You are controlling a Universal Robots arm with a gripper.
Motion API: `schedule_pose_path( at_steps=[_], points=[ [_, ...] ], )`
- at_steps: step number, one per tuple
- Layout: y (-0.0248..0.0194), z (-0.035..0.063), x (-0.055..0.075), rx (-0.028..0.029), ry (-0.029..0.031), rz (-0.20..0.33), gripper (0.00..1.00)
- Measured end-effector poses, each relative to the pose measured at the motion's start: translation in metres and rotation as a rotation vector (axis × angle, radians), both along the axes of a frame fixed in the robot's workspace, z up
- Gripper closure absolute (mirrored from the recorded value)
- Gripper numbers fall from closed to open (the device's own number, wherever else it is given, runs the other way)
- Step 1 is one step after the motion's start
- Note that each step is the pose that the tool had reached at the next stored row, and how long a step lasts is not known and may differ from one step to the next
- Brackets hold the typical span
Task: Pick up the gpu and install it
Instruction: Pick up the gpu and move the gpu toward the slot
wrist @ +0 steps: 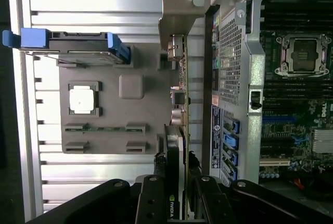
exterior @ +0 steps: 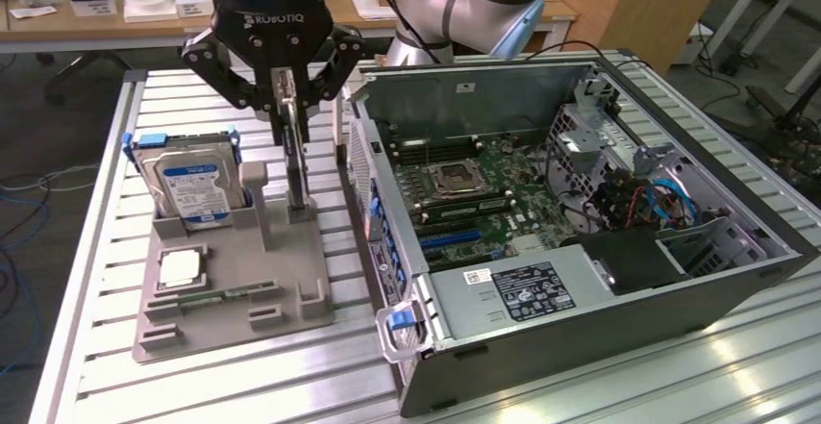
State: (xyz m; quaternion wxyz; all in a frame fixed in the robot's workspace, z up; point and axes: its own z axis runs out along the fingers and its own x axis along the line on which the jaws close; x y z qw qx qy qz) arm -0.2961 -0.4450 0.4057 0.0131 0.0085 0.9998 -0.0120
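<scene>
The gpu [exterior: 298, 160] stands on edge in a slot of the grey holder [exterior: 231, 294], just beside the open computer case [exterior: 385, 203]. From the wrist, the gpu [wrist: 180, 104] shows edge-on, its silver bracket at one end and its black cooler between the fingers. My gripper [exterior: 292, 107] comes down from above and its fingers [wrist: 159, 182] press both faces of the card. In the wrist view my gripper [wrist: 178, 187] is shut on the gpu. The motherboard [exterior: 494, 193] lies exposed inside the case.
A hard drive [exterior: 192, 188] with blue rails stands upright in the same holder, on the exterior view's left. A square chip [exterior: 180, 268] and a memory stick [exterior: 211, 299] lie in the holder's front pockets. The case wall [wrist: 234, 78] rises close beside the card.
</scene>
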Motion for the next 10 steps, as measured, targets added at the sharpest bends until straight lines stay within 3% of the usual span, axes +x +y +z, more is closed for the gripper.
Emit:
schedule_pose_path(
  at_steps=[10],
  points=[
    [0.0023, 0.0, 0.0, -0.015, 0.0, 0.0, 0.73]
  ],
)
